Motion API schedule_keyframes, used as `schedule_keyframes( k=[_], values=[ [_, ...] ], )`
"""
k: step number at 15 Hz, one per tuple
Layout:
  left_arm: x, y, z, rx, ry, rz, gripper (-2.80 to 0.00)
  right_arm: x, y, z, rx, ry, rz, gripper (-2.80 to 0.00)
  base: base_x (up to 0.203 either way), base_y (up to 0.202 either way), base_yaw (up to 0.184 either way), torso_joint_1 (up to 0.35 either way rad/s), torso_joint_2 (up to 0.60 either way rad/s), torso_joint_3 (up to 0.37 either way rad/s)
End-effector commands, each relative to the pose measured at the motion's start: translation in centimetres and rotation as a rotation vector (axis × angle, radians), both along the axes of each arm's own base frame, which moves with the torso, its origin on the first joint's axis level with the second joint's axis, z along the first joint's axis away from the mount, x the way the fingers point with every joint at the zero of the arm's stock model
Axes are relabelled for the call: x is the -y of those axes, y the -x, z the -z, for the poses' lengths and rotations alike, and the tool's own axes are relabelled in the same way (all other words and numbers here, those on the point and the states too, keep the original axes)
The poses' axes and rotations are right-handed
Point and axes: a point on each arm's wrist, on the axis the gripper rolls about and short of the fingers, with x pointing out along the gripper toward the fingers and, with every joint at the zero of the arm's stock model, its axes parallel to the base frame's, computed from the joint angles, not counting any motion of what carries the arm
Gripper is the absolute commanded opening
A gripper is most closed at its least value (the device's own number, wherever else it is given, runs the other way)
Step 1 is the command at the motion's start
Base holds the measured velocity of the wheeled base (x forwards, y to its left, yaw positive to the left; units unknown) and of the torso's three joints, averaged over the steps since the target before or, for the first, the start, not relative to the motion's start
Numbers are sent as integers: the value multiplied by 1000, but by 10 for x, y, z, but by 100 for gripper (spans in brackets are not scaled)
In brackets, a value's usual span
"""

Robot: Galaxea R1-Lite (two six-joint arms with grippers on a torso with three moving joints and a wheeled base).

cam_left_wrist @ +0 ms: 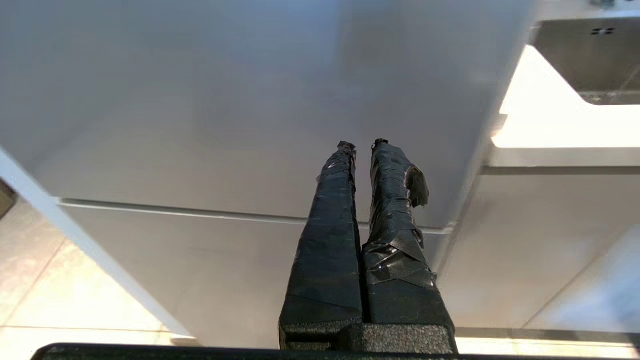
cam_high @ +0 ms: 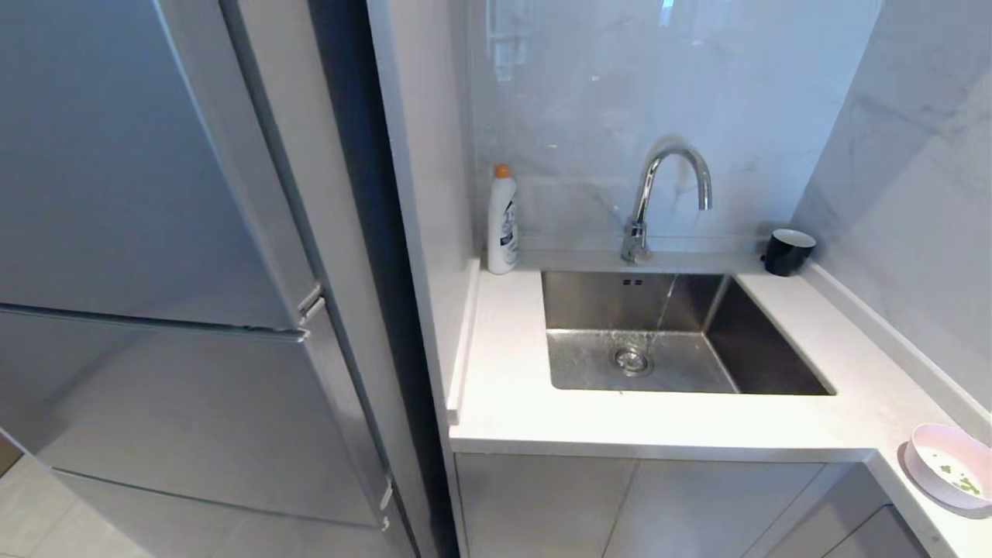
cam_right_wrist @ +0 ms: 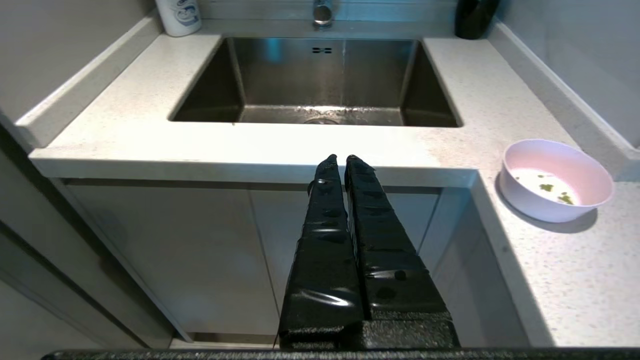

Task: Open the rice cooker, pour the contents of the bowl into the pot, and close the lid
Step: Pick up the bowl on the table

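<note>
White counter (cam_high: 511, 403) carries the bowl (cam_high: 949, 465) at its right edge; both the left gripper (cam_left_wrist: 362, 146) and right gripper (cam_right_wrist: 337, 159) hang with fingers pressed together.

- We note a grey refrigerator (cam_high: 155, 256) standing left of the white surface (cam_high: 511, 387).
- A steel sink (cam_high: 666, 333) is set into that surface; its chrome faucet (cam_high: 666, 194) is running, and water falls near the drain (cam_high: 632, 360).
- A white bottle with an orange cap (cam_high: 502, 221) stands at the sink's back left corner.
- A black cup (cam_high: 787, 251) sits at the back right, near the wall.
</note>
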Motion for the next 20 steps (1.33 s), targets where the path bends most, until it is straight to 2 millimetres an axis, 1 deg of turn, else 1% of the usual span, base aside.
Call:
schedule_keyframes(
  k=[1,3,11,20],
  values=[
    [0,0,0,-3,2,-1,-280,0,0,0,-1,1,0,-280,0,-188,3,-4,2,4],
    [0,0,0,-3,4,0,-280,0,0,0,0,1,-2,-280,0,-111,0,6,4,2],
    [0,0,0,1,9,-1,-280,0,0,0,0,1,-2,-280,8,0,-1,0,0,0],
    [0,0,0,-1,13,-3,-280,0,0,0,0,1,-2,-280,182,0,3,2,1,2]
  ],
)
